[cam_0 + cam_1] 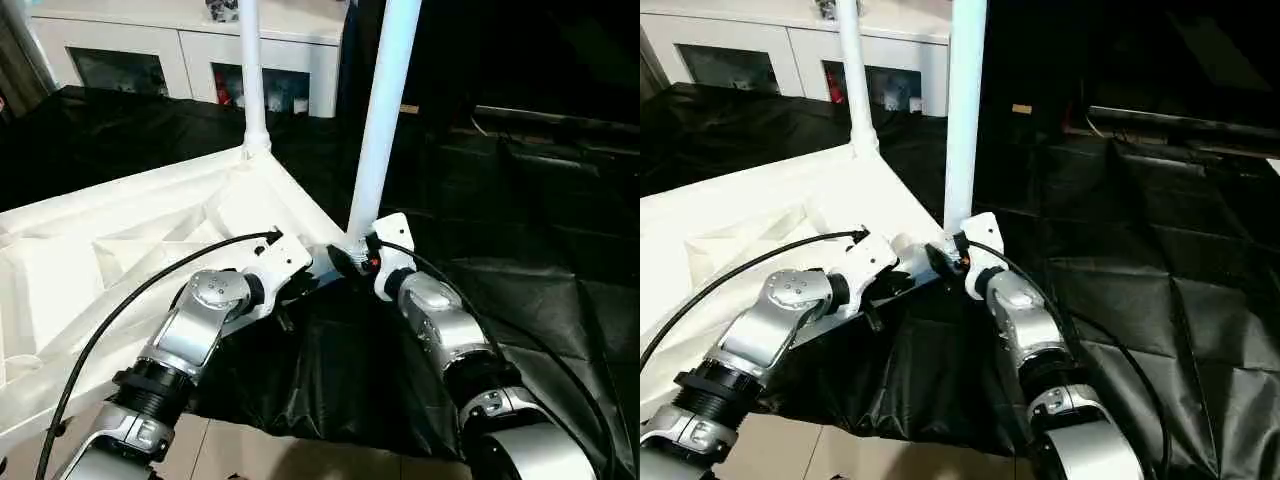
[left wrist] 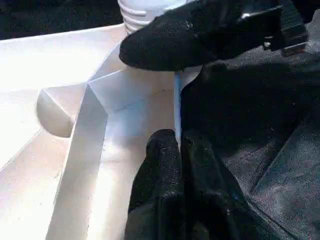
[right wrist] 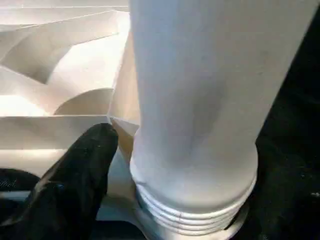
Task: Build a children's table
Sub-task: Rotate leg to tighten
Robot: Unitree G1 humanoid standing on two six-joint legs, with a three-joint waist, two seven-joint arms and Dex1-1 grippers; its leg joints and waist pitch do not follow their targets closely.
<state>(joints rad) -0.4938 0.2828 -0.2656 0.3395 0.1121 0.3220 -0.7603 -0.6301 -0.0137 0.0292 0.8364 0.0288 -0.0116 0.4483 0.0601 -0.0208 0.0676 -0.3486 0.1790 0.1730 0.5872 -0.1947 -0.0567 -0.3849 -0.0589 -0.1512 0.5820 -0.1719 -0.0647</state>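
Observation:
The white tabletop [image 1: 120, 230] lies upside down, ribbed underside up, on a black sheet. Two white legs stand upright in its corner sockets: a far one [image 1: 250, 70] and a near one [image 1: 385, 100]. My left gripper [image 2: 179, 145] is shut on the thin edge wall of the tabletop next to the near corner. My right gripper [image 1: 350, 258] sits at the foot of the near leg [image 3: 195, 100], its jaws open. One black finger [image 3: 80, 170] stands beside the leg's threaded end with a small gap to it. The other finger is hidden behind the leg.
A black sheet [image 1: 520, 200] covers the floor under and to the right of the tabletop. A white glass-doored cabinet [image 1: 190, 50] stands at the back left, dark low furniture [image 1: 540, 120] at the back right. Light floor tiles [image 1: 260, 450] lie near my body.

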